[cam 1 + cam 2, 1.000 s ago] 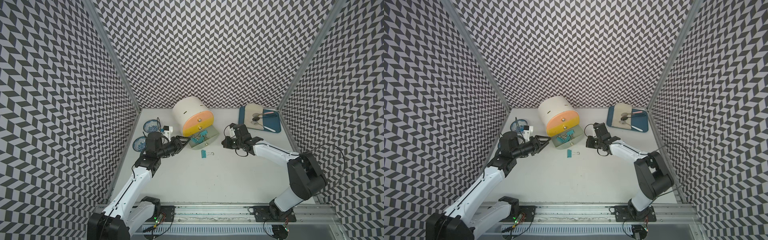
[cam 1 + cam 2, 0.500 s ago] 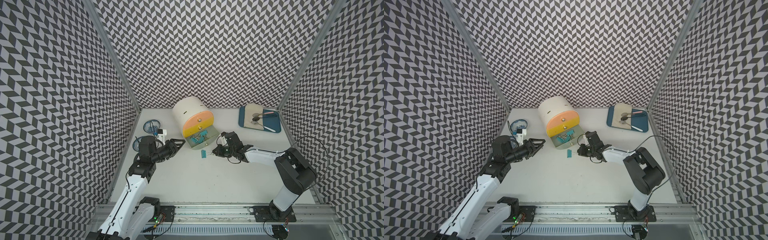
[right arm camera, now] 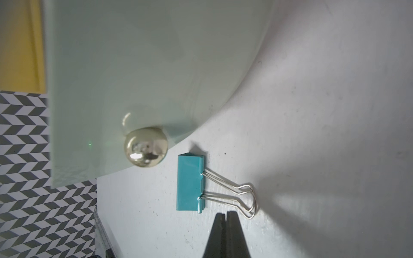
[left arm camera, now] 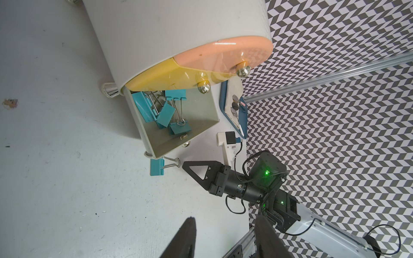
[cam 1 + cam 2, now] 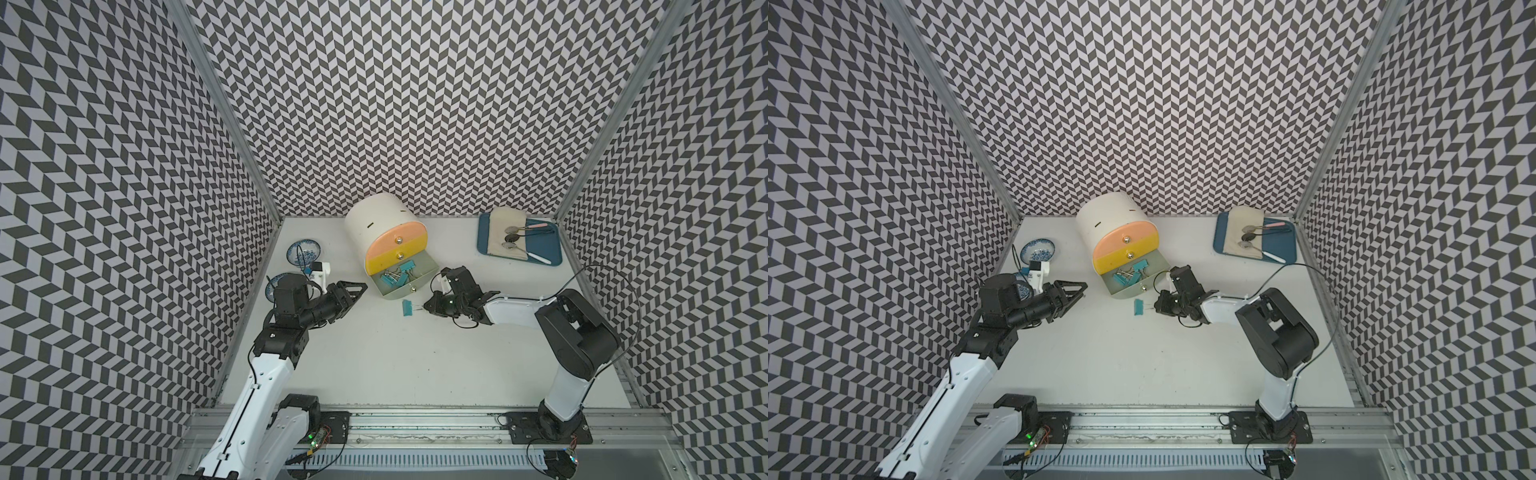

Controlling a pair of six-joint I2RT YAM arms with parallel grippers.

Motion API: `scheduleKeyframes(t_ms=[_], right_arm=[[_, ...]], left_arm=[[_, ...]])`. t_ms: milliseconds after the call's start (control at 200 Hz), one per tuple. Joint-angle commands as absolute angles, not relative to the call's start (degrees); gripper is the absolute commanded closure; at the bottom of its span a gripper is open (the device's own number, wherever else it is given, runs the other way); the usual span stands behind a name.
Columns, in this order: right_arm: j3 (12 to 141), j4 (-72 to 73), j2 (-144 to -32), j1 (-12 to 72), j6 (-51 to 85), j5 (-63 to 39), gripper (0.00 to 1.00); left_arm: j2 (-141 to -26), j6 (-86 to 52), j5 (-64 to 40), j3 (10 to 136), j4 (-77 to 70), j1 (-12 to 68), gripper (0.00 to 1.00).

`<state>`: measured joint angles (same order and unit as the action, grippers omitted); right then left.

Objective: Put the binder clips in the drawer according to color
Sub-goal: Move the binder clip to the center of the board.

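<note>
**Camera arrangement.** Both top views look steeply down from high above the near edge of the table (image 5: 395,353), facing the back wall (image 5: 415,124). Set side by side, they frame nearly the same whole scene, both arms included. The left wrist view hangs well above the table, looking past the left tool (image 4: 225,222) at the drawer cabinet (image 4: 178,33), its pulled-out lowest drawer (image 4: 201,107), a loose clip (image 4: 156,167) and the right tool (image 4: 185,165). The right wrist view sits nearest, almost at table level, facing the lowest drawer's front, its knob (image 3: 146,149) and the same clip beyond its own tool tips. All four views share that clip and drawer.
</note>
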<state>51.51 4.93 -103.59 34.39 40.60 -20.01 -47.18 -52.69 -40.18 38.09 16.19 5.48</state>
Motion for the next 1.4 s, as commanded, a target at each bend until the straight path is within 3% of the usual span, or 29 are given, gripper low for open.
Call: scheduleKeyframes(t_ms=[0, 666, 1392], right_arm=[[52.99, 7.81, -104.7, 34.63, 40.96, -19.26, 1.0], [52.83, 8.8, -107.41, 34.45, 41.66, -18.56, 1.0], [38.24, 9.44, -95.93, 34.89, 42.45, -16.79, 1.0]], left_arm=[[-46.32, -50.89, -40.68, 38.62, 17.99, 5.1, 0.53], [-45.62, -49.47, -40.53, 39.7, 20.74, 4.7, 0.53], [-42.22, -51.11, -41.2, 38.42, 20.74, 4.75, 0.53]])
